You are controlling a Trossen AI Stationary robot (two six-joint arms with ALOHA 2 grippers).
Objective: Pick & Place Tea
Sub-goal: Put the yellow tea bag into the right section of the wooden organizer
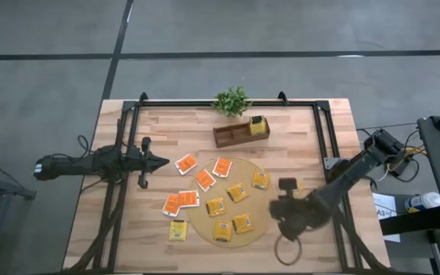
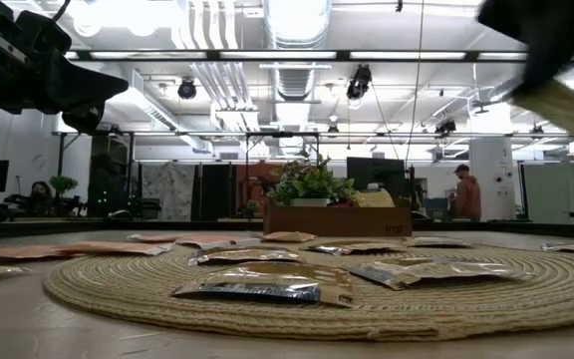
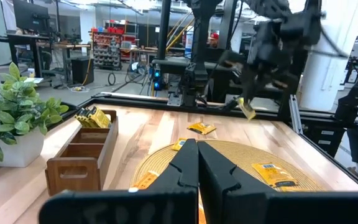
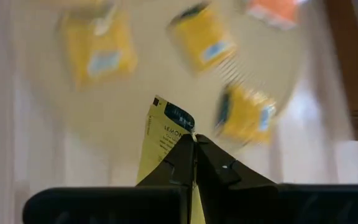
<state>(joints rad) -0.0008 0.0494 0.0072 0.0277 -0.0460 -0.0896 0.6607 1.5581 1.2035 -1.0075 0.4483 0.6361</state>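
Wooden tabletop under you is carrying a round mat [image 1: 270, 200] strewn with tea packets [image 1: 237, 192], and your right gripper [image 4: 194, 144] is hanging over the mat's edge on the side away from the left arm, fingers pressed together on a yellow packet [image 4: 163, 134]. It is dangling by one corner, so you are working with a thin pinch here. The left wrist view is showing that packet [image 3: 247, 109] clear of the mat, well above the table.

Carry it slowly: a quick swing could be enough to slip a flat foil square out of a corner grip. Judging by the task, you are probably heading for the wooden box [image 1: 241, 133] beyond the mat, beside the plant [image 1: 232, 100], where some yellow packets are already standing. Keep your packet hanging vertical so it is dropping in edge-first, and stay high enough to clear the box wall.

Your left gripper [image 1: 157, 161] is waiting on the far side of the mat from the right one, claw closed on nothing.
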